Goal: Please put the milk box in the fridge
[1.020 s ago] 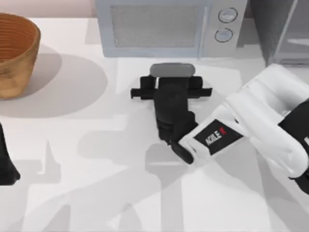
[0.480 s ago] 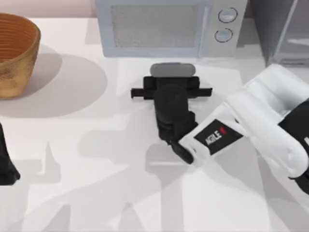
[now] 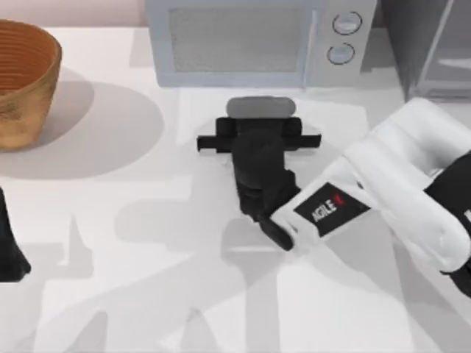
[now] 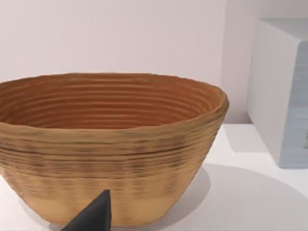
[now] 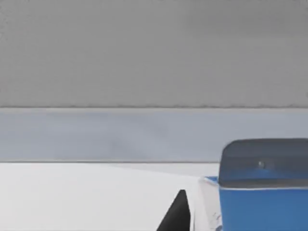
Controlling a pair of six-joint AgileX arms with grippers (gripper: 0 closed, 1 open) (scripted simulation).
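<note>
The white table (image 3: 110,243) carries everything. At its far right corner stands the grey fridge (image 3: 430,44), only partly in view, with its pale framed door panel. Left of it, at the far edge, is the light-grey microwave (image 3: 254,40) with two round knobs, and at the far left sits a brown woven basket (image 3: 22,81) — the left wrist view shows it close, with the microwave's side beyond it.

The right arm (image 3: 397,191), white with a black wrist, reaches in from the right side toward the middle of the table. Its right gripper (image 3: 257,140) hangs just in front of the microwave, right at the near side of the milk box (image 3: 261,107). From above only the carton's grey top shows, at the far side of the gripper; in the right wrist view the blue body with its grey cap stands upright on the table, just beside one dark fingertip. Whether the jaws are open or closed on the carton — I cannot tell.

The left gripper (image 3: 11,246) is parked at the left edge of the table, near the basket.
</note>
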